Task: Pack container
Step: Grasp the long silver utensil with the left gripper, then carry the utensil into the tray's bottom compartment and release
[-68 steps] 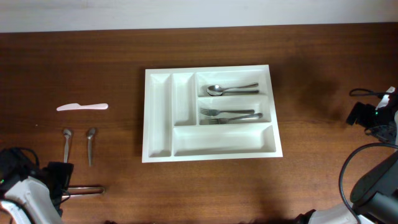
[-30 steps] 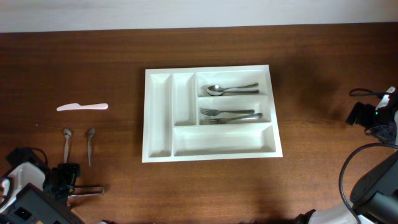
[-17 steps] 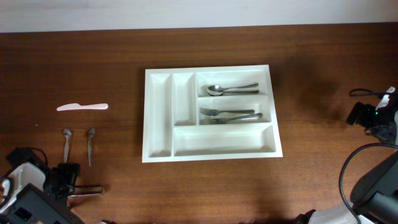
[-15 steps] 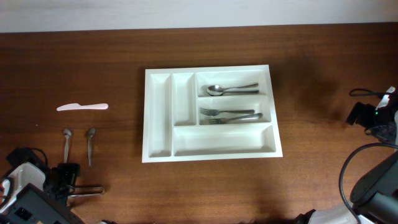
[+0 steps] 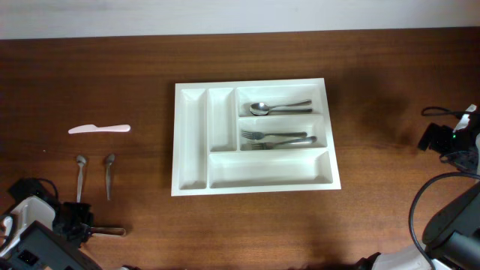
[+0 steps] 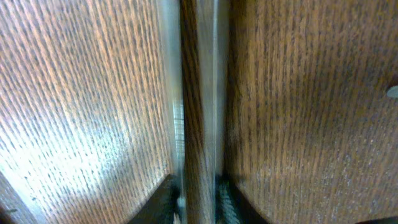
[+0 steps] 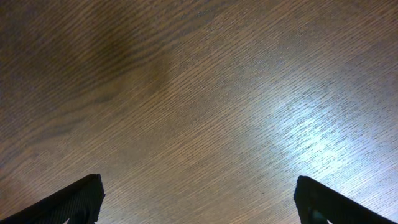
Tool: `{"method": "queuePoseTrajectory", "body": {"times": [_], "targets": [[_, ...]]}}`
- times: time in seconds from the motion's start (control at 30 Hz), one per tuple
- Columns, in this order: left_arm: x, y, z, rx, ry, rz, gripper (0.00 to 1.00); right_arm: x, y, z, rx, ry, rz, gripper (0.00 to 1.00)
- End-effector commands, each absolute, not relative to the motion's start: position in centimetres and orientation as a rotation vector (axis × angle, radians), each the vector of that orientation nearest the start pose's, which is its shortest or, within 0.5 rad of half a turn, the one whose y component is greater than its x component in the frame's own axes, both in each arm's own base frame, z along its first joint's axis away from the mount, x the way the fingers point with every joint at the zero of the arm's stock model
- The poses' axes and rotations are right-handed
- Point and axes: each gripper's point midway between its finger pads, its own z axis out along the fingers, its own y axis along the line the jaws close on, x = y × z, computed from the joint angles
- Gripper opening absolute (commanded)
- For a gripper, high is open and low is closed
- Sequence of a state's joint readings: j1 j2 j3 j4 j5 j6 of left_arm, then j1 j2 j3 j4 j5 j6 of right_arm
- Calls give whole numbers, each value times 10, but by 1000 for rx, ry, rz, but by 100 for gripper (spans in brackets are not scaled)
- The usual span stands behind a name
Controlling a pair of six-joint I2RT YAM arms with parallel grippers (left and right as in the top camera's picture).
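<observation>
Since a moment ago the left claw is squeezing in on a single silver utensil near the table's front-left corner, while the right claw is hanging wide open over the wood and the white tray is sitting mid-table, well apart from both.

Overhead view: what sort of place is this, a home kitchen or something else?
Most likely a staged robot workbench, not a kitchen: a wooden table, a white cutlery tray, loose spoons beside it, and the left arm and right arm at the lower corners.
</observation>
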State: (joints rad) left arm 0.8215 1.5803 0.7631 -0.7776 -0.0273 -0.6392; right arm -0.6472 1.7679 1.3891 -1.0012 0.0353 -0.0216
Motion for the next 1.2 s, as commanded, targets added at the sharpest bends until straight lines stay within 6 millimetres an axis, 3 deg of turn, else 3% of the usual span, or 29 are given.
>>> {"method": "queuePoseTrajectory", "body": {"times": [0.0, 0.1, 0.17, 0.3, 0.43, 0.57, 0.67, 0.77, 0.87, 1.03, 1.1, 1.17], "targets": [[140, 164, -11, -2141, 2391, 60, 16, 291, -227, 102, 930, 2801, -142, 99], [144, 159, -11, -2127, 2406, 8, 15, 291, -227, 102, 930, 2800, -142, 99], [151, 159, -8, -2067, 2431, -48, 5, 291, -227, 102, 930, 2800, -142, 99], [171, 172, 14, -1930, 2432, -78, 2, 291, -227, 102, 930, 2800, -142, 99], [206, 190, 64, -1737, 2379, -142, 2, 291, -227, 102, 930, 2800, -142, 99], [251, 184, 132, -1391, 2344, -258, 2, 291, -227, 102, 930, 2800, -142, 99], [284, 150, 185, -1052, 2339, -330, 2, 291, -227, 102, 930, 2801, -142, 99], [305, 100, 222, -764, 2343, -383, 2, 291, -227, 102, 930, 2800, -142, 99], [318, 30, 246, -460, 2352, -454, 3, 291, -227, 102, 930, 2801, -142, 99], [320, -79, 259, -24, 2361, -538, 5, 291, -227, 102, 930, 2800, -142, 99], [318, -105, 256, 84, 2366, -466, 8, 291, -227, 102, 930, 2800, -142, 99], [319, -118, 250, 141, 2364, -336, 10, 291, -227, 102, 930, 2800, -142, 99]]}}
